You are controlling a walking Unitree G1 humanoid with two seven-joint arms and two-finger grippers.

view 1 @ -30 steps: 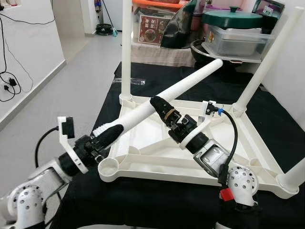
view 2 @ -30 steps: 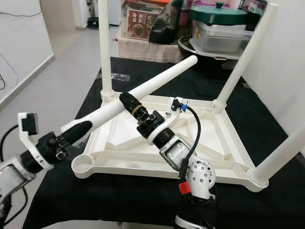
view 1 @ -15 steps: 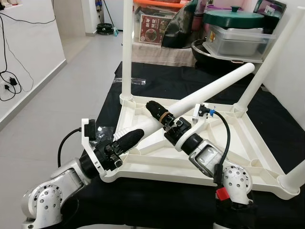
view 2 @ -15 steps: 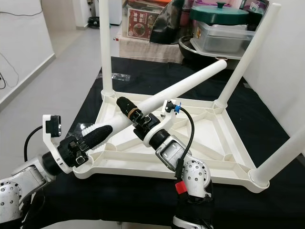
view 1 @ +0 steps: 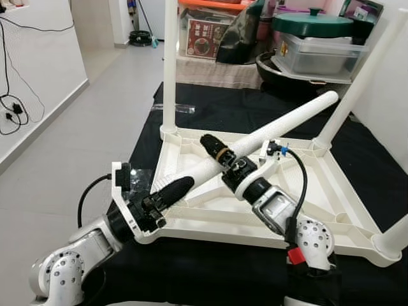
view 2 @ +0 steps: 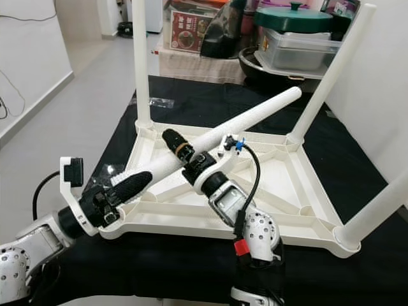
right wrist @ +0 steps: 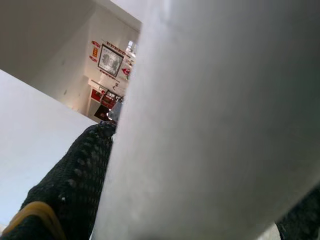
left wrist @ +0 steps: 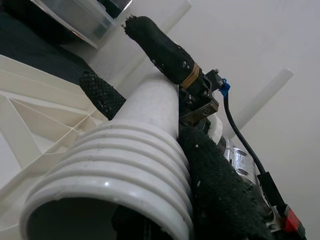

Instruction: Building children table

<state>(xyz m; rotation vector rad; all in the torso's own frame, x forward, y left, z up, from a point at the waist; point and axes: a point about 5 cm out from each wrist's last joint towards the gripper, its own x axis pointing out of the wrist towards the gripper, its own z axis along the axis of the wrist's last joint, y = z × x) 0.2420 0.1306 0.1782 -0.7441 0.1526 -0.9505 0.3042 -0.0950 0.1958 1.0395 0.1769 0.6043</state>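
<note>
We hold a long white plastic table leg (view 1: 255, 136) over the upturned white tabletop (view 1: 319, 191): left gripper (view 1: 167, 191) jaws clamped at its ribbed end, right gripper (view 1: 215, 150) jaws apparently clamped mid-shaft.

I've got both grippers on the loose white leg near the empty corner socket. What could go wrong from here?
1. The loose white plastic table leg is held nearly level, its ribbed threaded end low by the near-left corner socket; started at that angle, the thread may cross or jam.
2. The upturned white plastic tabletop lies loose on the black cloth, so pushing may slide it.
3. The left gripper and right gripper grip round plastic, so the leg may slip when twisted.
</note>
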